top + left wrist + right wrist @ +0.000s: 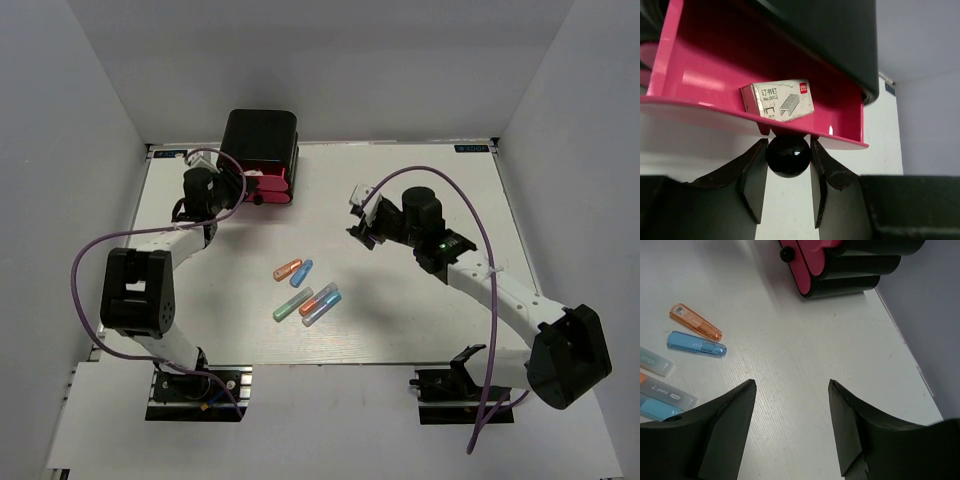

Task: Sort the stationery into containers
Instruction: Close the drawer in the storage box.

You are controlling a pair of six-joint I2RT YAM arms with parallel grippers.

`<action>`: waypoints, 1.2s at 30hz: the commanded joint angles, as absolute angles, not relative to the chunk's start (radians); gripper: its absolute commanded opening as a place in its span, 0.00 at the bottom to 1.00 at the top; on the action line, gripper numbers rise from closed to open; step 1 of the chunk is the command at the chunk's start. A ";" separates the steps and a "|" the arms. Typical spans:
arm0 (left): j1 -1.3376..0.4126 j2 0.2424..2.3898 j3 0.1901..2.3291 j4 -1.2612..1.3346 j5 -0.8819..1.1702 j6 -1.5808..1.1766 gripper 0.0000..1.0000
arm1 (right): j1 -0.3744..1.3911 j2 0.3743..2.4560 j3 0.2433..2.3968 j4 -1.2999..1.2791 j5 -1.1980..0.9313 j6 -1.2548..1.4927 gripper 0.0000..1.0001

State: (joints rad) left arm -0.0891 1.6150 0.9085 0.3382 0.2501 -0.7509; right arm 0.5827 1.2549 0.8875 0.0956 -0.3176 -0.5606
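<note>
One flat white counter point(420, 320) carries everything. At its far left stands the largest object, a glossy black rounded box point(259, 135) holding stacked pink-red plastic drawers point(807, 270), their fronts facing the middle of the counter. One pink-red drawer point(740, 65) stands partly out of the box, so its inside is open from above and can take items. Which tier it belongs to is not clear.

The left gripper point(788, 149) sits at that drawer's front. Its two dark fingers are closed part-way, one on each side of the small glossy black round knob point(788, 159), pinching it. This grip looks meant to slide the drawer or hold it steady while it is loaded.

The right gripper point(791, 384) hangs over bare counter to the right of the box. Its jaws are spread wide with nothing between them, probably ready to come down on the loose pieces.

Those pieces are the unsorted stationery, five small translucent capsule-shaped plastic pieces point(305, 290) lying in a loose cluster at the middle of the counter, well apart from the box. A translucent orange capsule point(695, 322) and a translucent blue capsule point(696, 344) lie side by side, nearest the box. Green, red and blue ones lie just beyond them, nearer the arm bases. None is held by either gripper.

A tiny white cardboard staple box point(778, 100) with grey printing is already sorted. It rests inside the open drawer, just behind its front lip and above the knob.
</note>
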 commanded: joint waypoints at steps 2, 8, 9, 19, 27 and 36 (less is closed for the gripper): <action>-0.086 1.657 0.983 0.425 0.229 -0.818 0.29 | 0.577 1.209 0.864 0.126 -0.327 -0.569 0.66; -0.086 1.735 1.074 0.425 0.219 -0.845 0.31 | 0.572 1.198 0.850 0.127 -0.325 -0.574 0.66; -0.086 1.756 1.095 0.413 0.219 -0.845 0.33 | 0.571 1.198 0.850 0.126 -0.327 -0.574 0.66; -0.086 1.807 1.143 0.385 0.259 -0.844 0.65 | 0.566 1.189 0.831 0.126 -0.330 -0.574 0.66; -0.086 1.741 1.019 0.381 0.284 -0.759 0.59 | 0.565 1.196 0.818 0.130 -0.333 -0.572 0.66; -0.086 1.752 1.019 0.310 0.275 -0.698 0.59 | 0.564 1.203 0.822 0.130 -0.334 -0.572 0.66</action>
State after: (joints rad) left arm -0.0891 1.7824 1.0378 0.3775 0.2817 -0.7429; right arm 0.5686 1.2163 0.8196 0.1013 -0.3206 -0.5686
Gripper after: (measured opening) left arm 0.582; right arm 0.657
